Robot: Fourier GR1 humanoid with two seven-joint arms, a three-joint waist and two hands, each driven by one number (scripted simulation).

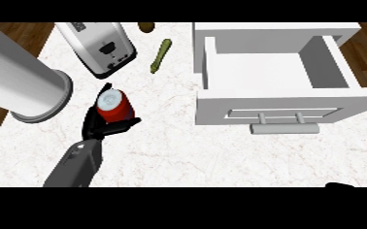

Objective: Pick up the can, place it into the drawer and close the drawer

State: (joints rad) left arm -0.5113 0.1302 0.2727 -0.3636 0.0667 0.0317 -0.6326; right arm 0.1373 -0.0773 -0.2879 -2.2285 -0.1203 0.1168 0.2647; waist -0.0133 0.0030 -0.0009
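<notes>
**Inspector:** Grasping is the step in hand, by my reading. The left hand [100,121] has its fingers [97,104] curled round the can [114,106], the thumb crossing under the can's lower side, but the hand is not yet closed on it. The can sits at the left of the desk [179,145], well apart from the drawer [276,73].

**Clerk:** Lifted, or on the surface?

**Inspector:** I cannot tell; the hand hides its base. The drawer stands pulled open, its handle [284,126] toward the robot, nothing visible inside.

**Clerk:** And the next move?

**Inspector:** In my judgement, a lift and a carry rightward across the bare marble, then a lowering over the drawer's front wall into the cavity. Afterward the drawer needs a push on its front to shut it. The path looks free of the toaster [97,48] and the grey cylinder [28,82], which stand behind and to the left.

**Clerk:** The can itself?

**Inspector:** Red body, pale round top with a lighter centre, seemingly tilted slightly toward the upper left. Smooth and rigid by appearance.

**Clerk:** The right hand?

**Inspector:** Only a dark sliver [344,185] at the lower right edge; its fingers cannot be judged.

**Clerk:** Anything else?

**Inspector:** A slim green item [160,56] lies between toaster and drawer, and a small brown object [146,27] at the far edge
</notes>
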